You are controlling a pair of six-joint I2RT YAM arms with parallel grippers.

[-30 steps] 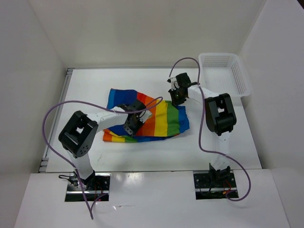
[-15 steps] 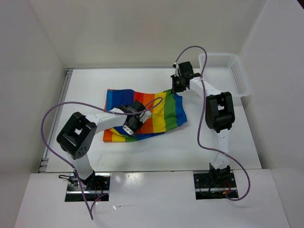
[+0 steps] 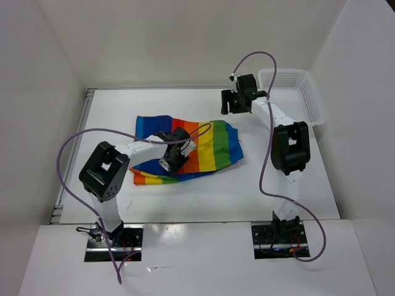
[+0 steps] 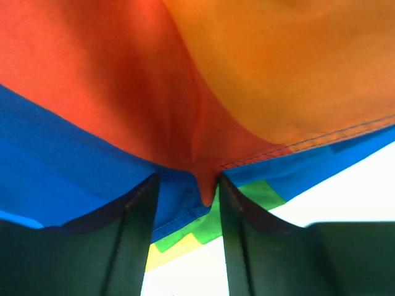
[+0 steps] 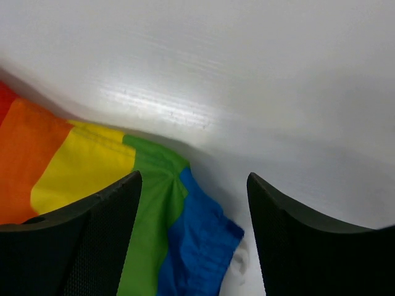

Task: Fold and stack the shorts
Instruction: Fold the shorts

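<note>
The rainbow-striped shorts (image 3: 213, 147) lie spread on the white table in the middle of the top view. My left gripper (image 3: 171, 159) is low over their left half. In the left wrist view it (image 4: 186, 180) is open, with a small pucker of red fabric (image 4: 206, 185) standing between the fingers, close to the right one. My right gripper (image 3: 228, 102) hangs above the table just beyond the shorts' far right corner. It (image 5: 194, 179) is open wide with nothing in it, and the blue and green corner of the shorts (image 5: 194, 246) lies on the table below.
A white mesh basket (image 3: 311, 98) stands at the back right, beside the right arm. White walls close in the table on the left, back and right. A purple cable loops from each arm.
Both grippers have opened and let go of the shorts. The right one carried the right edge back, then released it and moved up and away. The cloth now lies flatter.
</note>
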